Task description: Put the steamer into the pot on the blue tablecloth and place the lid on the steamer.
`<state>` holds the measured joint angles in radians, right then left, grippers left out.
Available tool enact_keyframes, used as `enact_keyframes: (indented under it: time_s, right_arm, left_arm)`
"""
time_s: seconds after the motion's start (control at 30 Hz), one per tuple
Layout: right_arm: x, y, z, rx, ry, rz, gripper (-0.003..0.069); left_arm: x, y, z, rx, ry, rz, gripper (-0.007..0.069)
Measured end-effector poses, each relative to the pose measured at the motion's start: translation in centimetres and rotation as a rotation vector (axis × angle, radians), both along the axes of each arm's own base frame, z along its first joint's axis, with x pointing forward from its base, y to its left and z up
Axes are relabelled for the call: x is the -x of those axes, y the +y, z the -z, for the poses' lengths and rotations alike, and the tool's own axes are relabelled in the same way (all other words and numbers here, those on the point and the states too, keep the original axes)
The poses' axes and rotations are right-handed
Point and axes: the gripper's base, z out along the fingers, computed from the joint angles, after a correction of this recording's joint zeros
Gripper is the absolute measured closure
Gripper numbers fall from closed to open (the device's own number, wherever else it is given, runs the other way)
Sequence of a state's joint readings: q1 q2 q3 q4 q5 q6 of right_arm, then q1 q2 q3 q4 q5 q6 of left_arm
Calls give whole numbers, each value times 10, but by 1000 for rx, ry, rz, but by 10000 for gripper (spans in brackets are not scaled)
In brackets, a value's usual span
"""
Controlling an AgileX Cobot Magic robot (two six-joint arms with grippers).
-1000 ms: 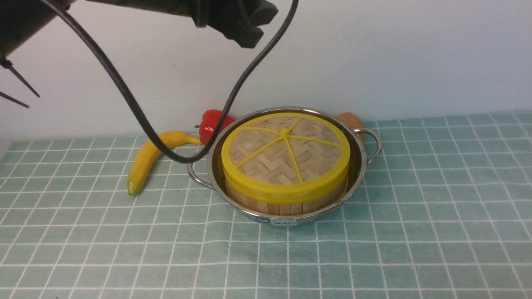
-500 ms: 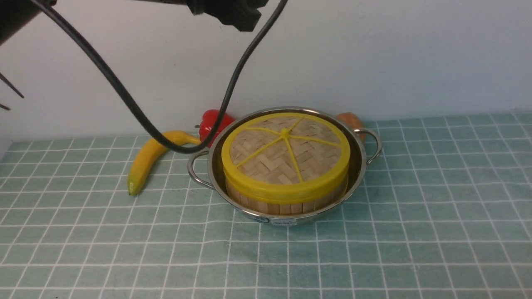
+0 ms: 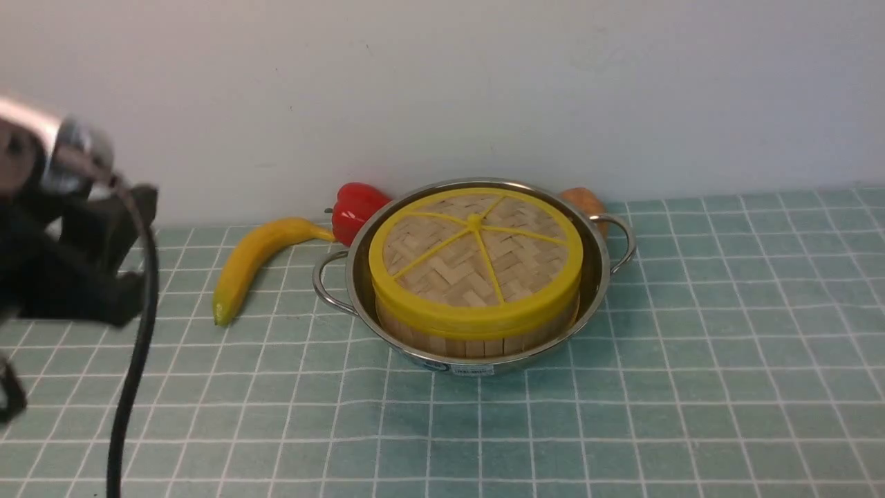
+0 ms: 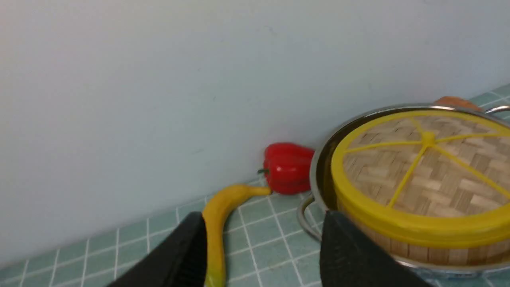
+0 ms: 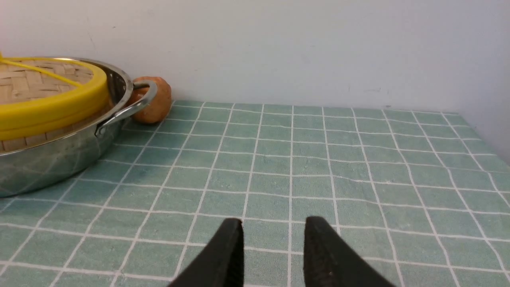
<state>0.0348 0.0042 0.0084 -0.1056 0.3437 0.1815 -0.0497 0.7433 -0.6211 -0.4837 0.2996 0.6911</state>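
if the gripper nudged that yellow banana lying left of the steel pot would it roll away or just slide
The curved yellow banana lies on its side on the pale blue-green checked tablecloth, so it would probably pivot or slide rather than roll. Its glossy skin suggests a light, stiff plastic toy, perhaps slippery to pinch. The cloth looks soft and might bunch slightly under a push.

Colours here are pretty loud tbh. The tablecloth [image 3: 691, 360] is pale blue-green with thin white lines making little squares. The pot [image 3: 359, 277] is shiny silver steel with a small white label. The lid [image 3: 476, 259] has tan woven bamboo in a herringbone pattern, a thick yellow rim and yellow spokes. The steamer [image 3: 477, 344] under it shows pale wooden slats. Yellow banana [image 3: 252, 263] with a greenish tip, glossy red pepper [image 3: 354, 207], plain whitish wall [image 3: 484, 83].
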Motion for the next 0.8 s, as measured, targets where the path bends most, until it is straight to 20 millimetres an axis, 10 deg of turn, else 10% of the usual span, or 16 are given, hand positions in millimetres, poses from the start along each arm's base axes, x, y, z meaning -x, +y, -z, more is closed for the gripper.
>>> enact_keyframes:
  time_s: [0.33, 0.8]
  right_arm:
    - [0, 0, 0, 0, 0, 0, 419]
    - [0, 0, 0, 0, 0, 0, 419]
  left_arm:
    - [77, 13, 99, 65, -89, -134, 259]
    - [93, 16, 120, 39, -99, -166, 259]
